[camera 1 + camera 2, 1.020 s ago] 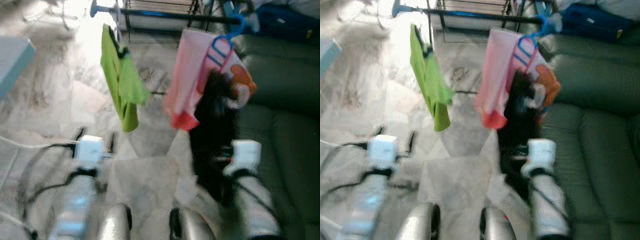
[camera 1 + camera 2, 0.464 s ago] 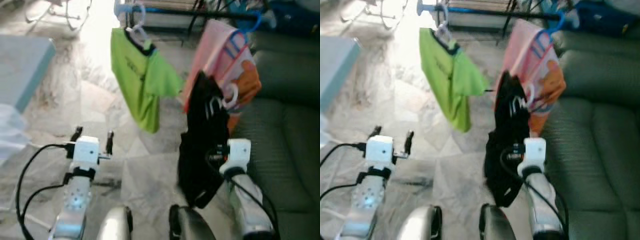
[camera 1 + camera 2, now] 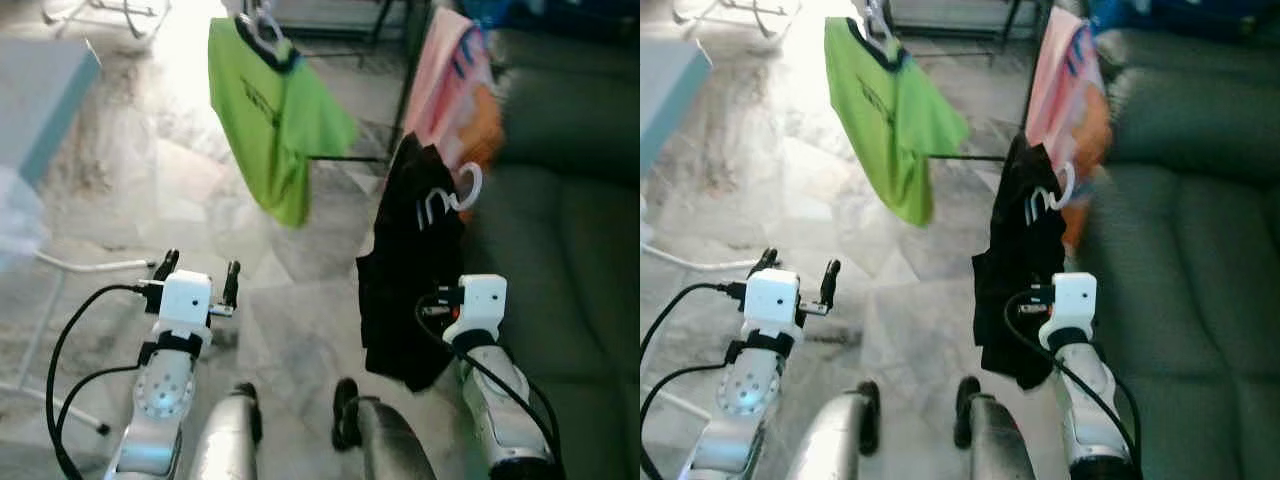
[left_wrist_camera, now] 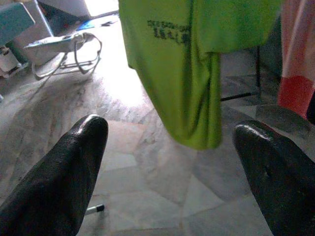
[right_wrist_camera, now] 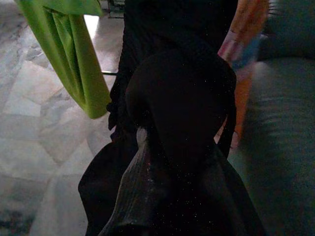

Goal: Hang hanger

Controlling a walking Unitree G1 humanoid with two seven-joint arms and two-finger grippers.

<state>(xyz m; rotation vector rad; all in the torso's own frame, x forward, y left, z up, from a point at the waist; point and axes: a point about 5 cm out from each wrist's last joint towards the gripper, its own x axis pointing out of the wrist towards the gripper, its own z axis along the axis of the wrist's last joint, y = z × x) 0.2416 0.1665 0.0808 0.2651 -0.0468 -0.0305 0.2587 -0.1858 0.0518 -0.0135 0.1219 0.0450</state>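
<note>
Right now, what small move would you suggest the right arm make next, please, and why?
Probably raise it: the right gripper holds the black shirt, whose white hook hangs free, below the hangers of the green shirt and pink garment.

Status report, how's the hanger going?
Right gripper shut on black garment, white hanger not yet hung. Left gripper open, idle. Green shirt hangs nearby.

Both silver arms are stretched forward and held low. The left gripper [image 3: 198,270] has its jaws spread wide with nothing between them. The right gripper [image 3: 1032,290] is at about the same height, its jaws closed on black cloth
</note>
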